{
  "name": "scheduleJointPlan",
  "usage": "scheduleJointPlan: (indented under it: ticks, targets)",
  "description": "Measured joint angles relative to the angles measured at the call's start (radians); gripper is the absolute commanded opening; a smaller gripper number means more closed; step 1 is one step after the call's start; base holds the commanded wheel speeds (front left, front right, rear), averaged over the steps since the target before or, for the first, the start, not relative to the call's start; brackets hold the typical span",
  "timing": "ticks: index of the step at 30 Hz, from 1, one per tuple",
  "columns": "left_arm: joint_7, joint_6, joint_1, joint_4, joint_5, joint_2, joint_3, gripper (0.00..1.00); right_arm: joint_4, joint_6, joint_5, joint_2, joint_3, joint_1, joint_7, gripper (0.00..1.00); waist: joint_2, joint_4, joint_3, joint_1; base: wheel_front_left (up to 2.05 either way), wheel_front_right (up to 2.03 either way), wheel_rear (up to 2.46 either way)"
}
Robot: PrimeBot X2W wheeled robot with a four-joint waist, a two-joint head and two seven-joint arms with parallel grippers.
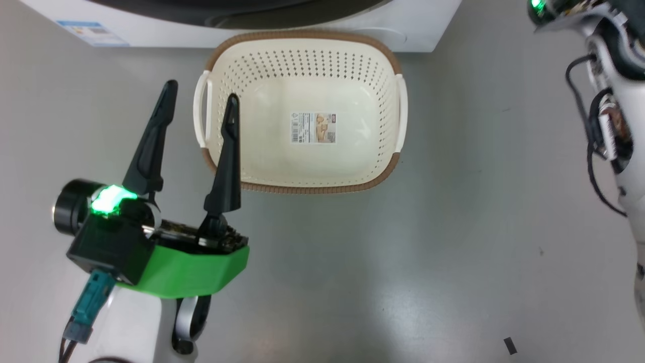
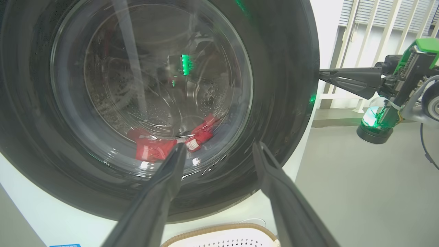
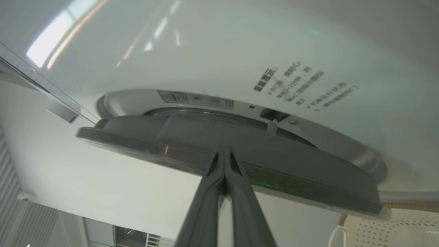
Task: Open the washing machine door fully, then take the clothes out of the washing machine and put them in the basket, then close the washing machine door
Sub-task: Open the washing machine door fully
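1. Red clothes with white trim lie in a small heap at the bottom of the perforated steel drum, seen through the clear glass of the washing machine door.
2. Glossy black rim and bulging glass fill most of the left wrist view, set in the white front of the washing machine. From the right wrist view the door is seen edge-on, with a narrow gap between it and the machine's front and a small latch hook standing in that gap.
3. Right end effector: its two dark fingers are pressed together with nothing between them, and their tips meet the outer edge of the door's rim. The left wrist view shows it reaching that rim from the side.
4. Left end effector: fingers spread wide, holding nothing, over the grey floor at the basket's left side; one finger overlaps the basket's left edge in the head view.
5. Cream-white basket stands on the floor right at the machine's base, a printed label on its bottom. I cannot tell whether its far rim touches the machine.
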Motion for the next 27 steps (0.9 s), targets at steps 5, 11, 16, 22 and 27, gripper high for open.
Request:
scheduleJointPlan:
  ticks: [5,11,16,22,27]
  targets:
    - [0.000,0.005,-0.010,-0.002,0.000,0.000,-0.007,1.00,0.042,0.000,0.022,-0.009,-0.010,-0.071,0.050,0.00,0.0000,0.022,0.032,0.0000,0.00,0.00,0.00]
    - [0.000,0.005,-0.017,-0.002,0.003,0.000,-0.017,1.00,0.064,0.000,0.023,-0.022,-0.007,-0.121,0.104,0.00,0.0000,0.038,0.060,-0.0001,0.00,0.00,0.00]
    - [0.000,0.006,-0.020,-0.006,0.003,0.000,-0.024,1.00,0.069,0.000,0.022,-0.025,-0.011,-0.145,0.126,0.00,0.0000,0.044,0.074,-0.0001,0.00,0.00,0.00]
    - [0.000,0.006,-0.030,-0.007,0.003,0.000,-0.026,1.00,0.083,0.000,0.023,-0.022,-0.001,-0.165,0.189,0.00,0.0000,0.046,0.081,0.0000,0.00,0.00,0.00]
    - [0.000,0.006,-0.030,-0.007,0.006,-0.001,-0.025,1.00,0.089,0.000,0.023,-0.019,0.013,-0.171,0.237,0.00,0.0000,0.043,0.086,0.0000,0.00,0.00,0.00]
